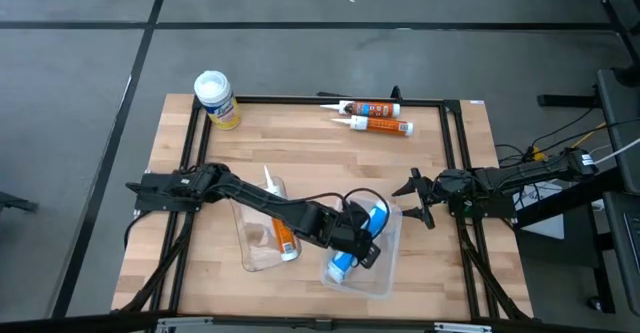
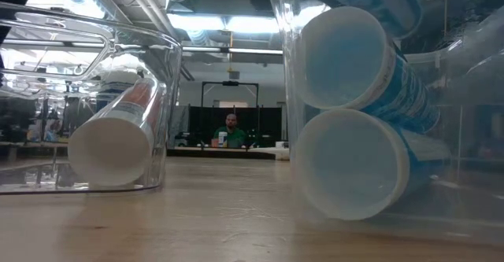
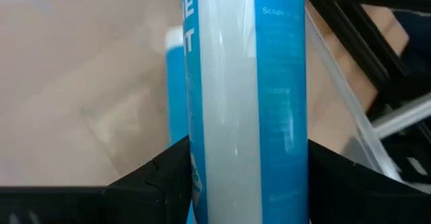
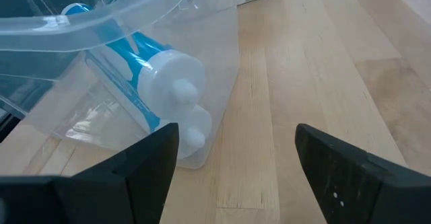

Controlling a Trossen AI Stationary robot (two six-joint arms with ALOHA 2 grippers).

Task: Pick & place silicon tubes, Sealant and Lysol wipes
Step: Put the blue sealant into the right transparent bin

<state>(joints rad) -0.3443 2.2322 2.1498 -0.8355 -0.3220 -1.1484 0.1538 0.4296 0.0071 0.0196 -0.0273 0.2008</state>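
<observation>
blue tube (image 3: 246,103): ends cut off by frame | label text blurred, unreadable

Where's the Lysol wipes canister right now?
In the high view the Lysol wipes stand upright at the table's far left corner, apart from the two orange tubes along the far edge.

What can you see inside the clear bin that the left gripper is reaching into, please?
Two blue tubes lie inside the clear bin, stacked one on the other. The left gripper is closed around the upper one, hiding part of both tubes in the high view.
</observation>
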